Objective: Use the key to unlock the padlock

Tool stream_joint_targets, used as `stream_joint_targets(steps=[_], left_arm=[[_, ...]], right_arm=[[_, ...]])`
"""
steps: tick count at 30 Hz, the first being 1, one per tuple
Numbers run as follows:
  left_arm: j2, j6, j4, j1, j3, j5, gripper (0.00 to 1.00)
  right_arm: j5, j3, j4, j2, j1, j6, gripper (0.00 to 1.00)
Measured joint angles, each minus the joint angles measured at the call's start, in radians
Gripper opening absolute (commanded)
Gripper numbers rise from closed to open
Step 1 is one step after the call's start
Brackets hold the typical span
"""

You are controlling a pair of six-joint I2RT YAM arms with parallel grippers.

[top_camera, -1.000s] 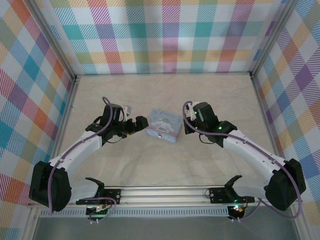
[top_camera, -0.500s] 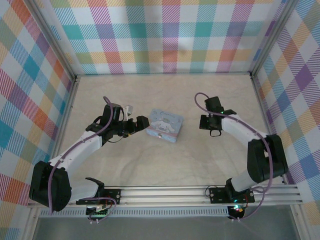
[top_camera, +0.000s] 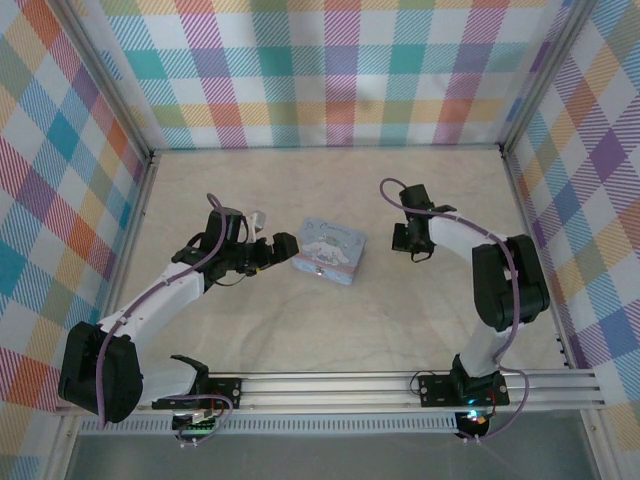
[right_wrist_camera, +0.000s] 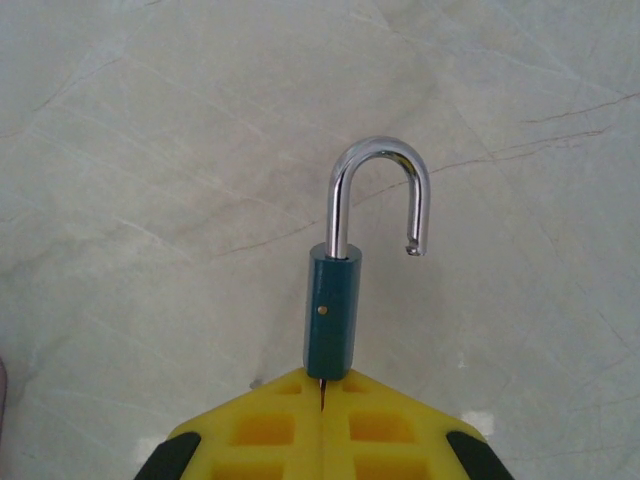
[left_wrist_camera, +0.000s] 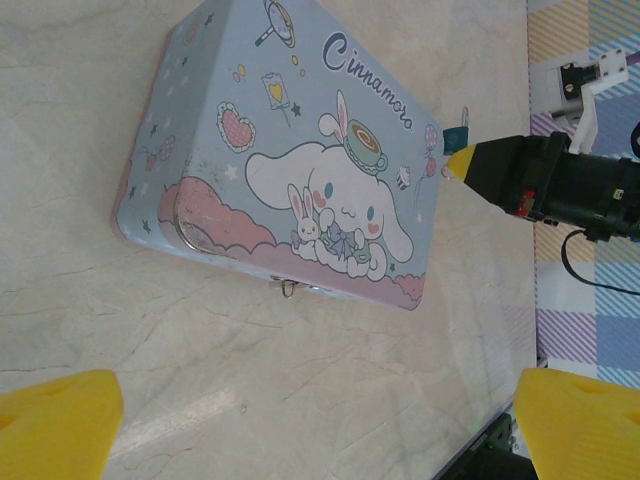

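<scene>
R gripper (right_wrist_camera: 322, 392) clamped on key in padlock (right_wrist_camera: 333, 310), right of tin (left_wrist_camera: 290, 160) | shackle sprung free — unlock looks done | L gripper (left_wrist_camera: 320, 430) jaws wide, empty, just left of tin

The padlock (right_wrist_camera: 333, 310) has a mirror-bright chrome shackle (right_wrist_camera: 340, 200) over a smooth teal body with a satin, painted look. The right gripper (right_wrist_camera: 322, 385) is matt yellow plastic. The tin (left_wrist_camera: 290, 130) looks like printed metal with a soft sheen and a tiny shiny clasp (left_wrist_camera: 288, 288). The table (right_wrist_camera: 150, 150) is smooth, marble-patterned and faintly glossy.
</scene>
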Motion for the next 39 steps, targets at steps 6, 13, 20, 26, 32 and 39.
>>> stream_joint_targets(steps=[6,13,20,26,32,39], left_arm=[[0.0,0.0,0.0,0.0,0.0,-0.008,1.0],[0.0,0.002,-0.001,0.0,0.0,-0.019,1.0],[-0.007,0.003,-0.004,0.0,-0.01,-0.062,1.0],[-0.047,0.002,-0.005,0.0,-0.011,-0.163,1.0],[-0.099,0.029,-0.085,0.0,0.036,-0.354,1.0],[-0.089,0.191,-0.156,0.01,0.165,-0.627,1.0]], right_arm=[[0.0,0.029,-0.01,0.023,-0.008,0.0,0.11],[0.0,0.051,-0.018,0.023,-0.008,0.003,0.26],[0.0,0.038,-0.028,-0.053,-0.012,-0.001,0.45],[-0.011,-0.058,0.011,-0.275,-0.014,-0.003,1.0],[0.016,-0.175,0.066,-0.455,-0.014,-0.021,1.0],[0.183,-0.303,0.209,-0.595,-0.014,-0.065,1.0]])
